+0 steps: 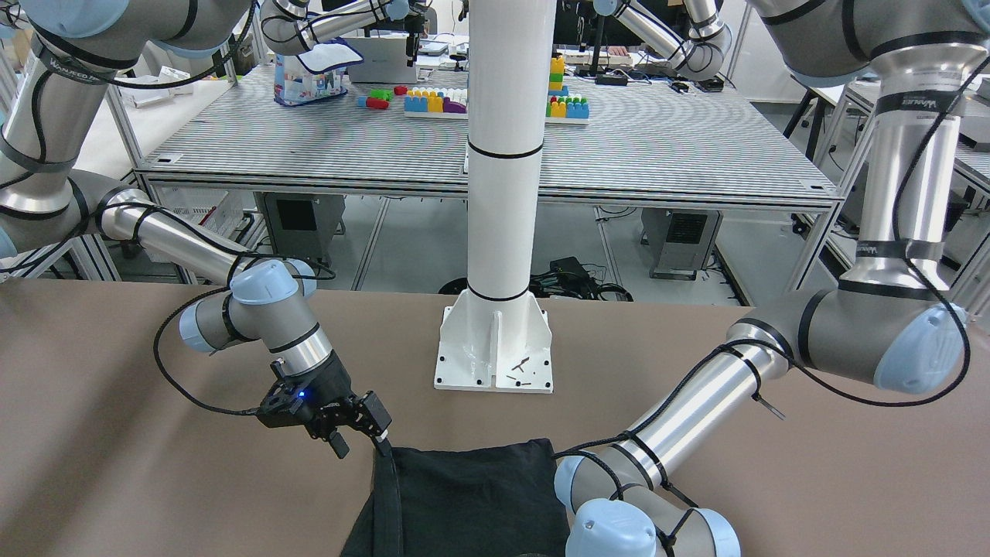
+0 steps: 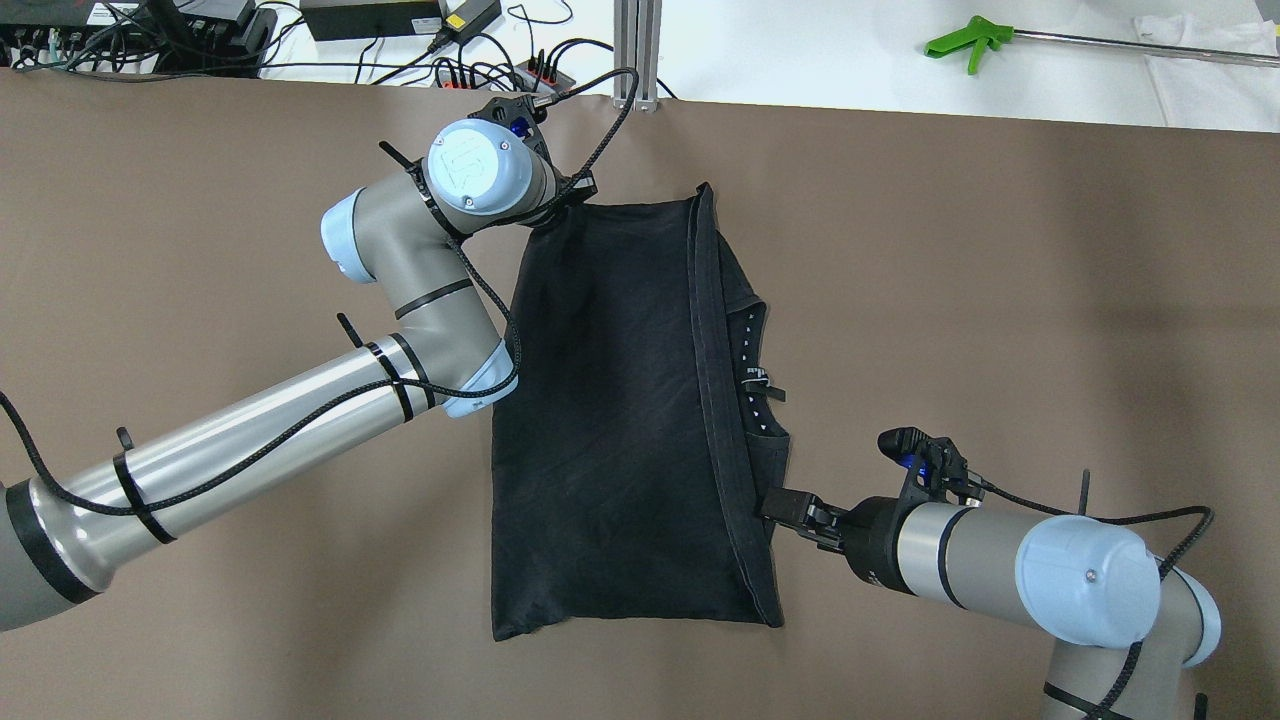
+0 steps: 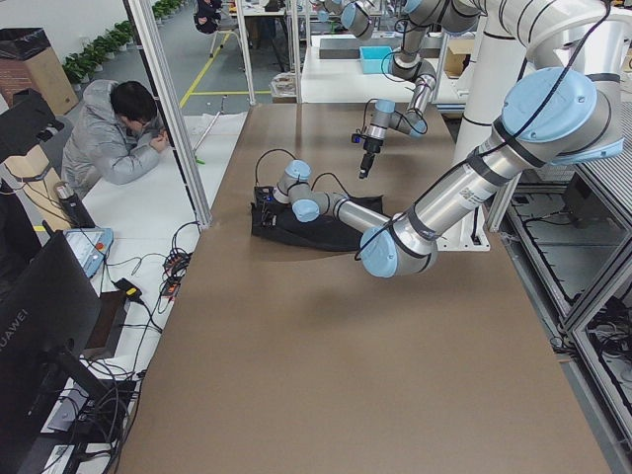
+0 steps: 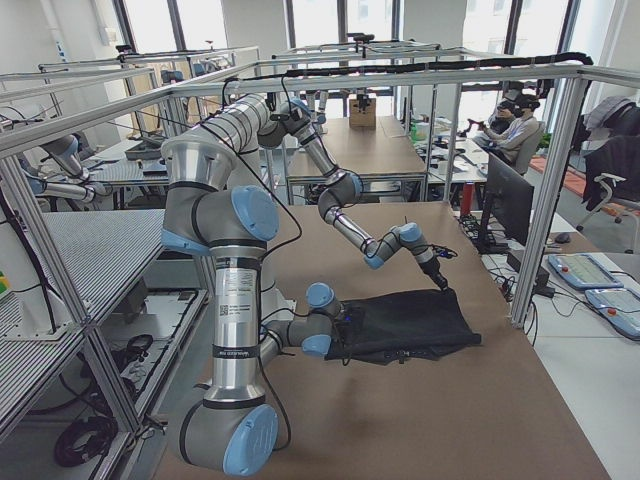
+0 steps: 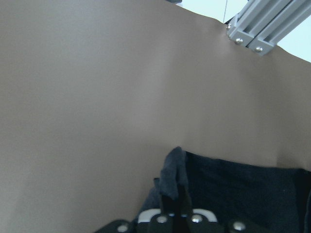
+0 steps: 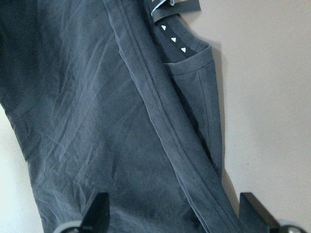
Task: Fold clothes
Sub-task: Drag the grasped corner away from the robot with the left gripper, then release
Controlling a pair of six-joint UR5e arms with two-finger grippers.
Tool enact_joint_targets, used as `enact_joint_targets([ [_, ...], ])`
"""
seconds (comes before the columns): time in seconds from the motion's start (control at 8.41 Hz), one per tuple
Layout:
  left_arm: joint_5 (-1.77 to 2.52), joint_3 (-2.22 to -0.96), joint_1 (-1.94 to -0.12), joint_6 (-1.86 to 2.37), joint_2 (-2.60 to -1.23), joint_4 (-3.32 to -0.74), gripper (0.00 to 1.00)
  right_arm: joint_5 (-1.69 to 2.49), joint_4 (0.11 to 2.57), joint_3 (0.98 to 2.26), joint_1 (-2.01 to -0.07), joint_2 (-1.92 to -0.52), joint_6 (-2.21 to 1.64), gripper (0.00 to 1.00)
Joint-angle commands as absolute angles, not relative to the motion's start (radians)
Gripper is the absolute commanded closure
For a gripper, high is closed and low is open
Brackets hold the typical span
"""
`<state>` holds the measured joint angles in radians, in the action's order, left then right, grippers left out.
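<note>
The left gripper [image 5: 174, 196] was pinched shut on the far left corner of the black garment [image 2: 610, 400], pulling up a small peak of cloth. The right gripper [image 2: 790, 508] sat at the garment's right edge, towards the near end, fingers spread wide and holding nothing. The garment lay flat mid-way across the brown table [image 2: 1000, 300], its collar [image 2: 755, 370] showing on the right.

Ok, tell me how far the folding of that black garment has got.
Done: the black garment lies flat and looks folded over once, with its hemmed edge lying across beside the neckline.
In hand: the left gripper pinches the garment's far corner. The right gripper sits at its right edge, jaws open, gripping nothing.
Left: releasing the far corner, then probably at least one more fold.
</note>
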<state>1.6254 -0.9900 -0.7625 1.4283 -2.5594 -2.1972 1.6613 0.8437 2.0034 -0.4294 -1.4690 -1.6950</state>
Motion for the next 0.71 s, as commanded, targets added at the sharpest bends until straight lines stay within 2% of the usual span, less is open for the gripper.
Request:
enact_joint_targets([
  [0.0,1.612,-0.973,-0.761,1.428,-2.588,-2.198,1.0,1.661,0.844,2.002,-0.43,-1.47,-1.695,0.06],
  [0.48,1.609,-0.922,-0.764,1.428,-2.62,-2.2,1.0,1.661,0.844,2.002,-0.431,-1.47,-1.695,0.05],
  [0.59,1.597,-0.917,-0.762,1.427,-2.62,-2.2,0.48,1.661,0.844,2.002,-0.431,-1.47,-1.695,0.06],
])
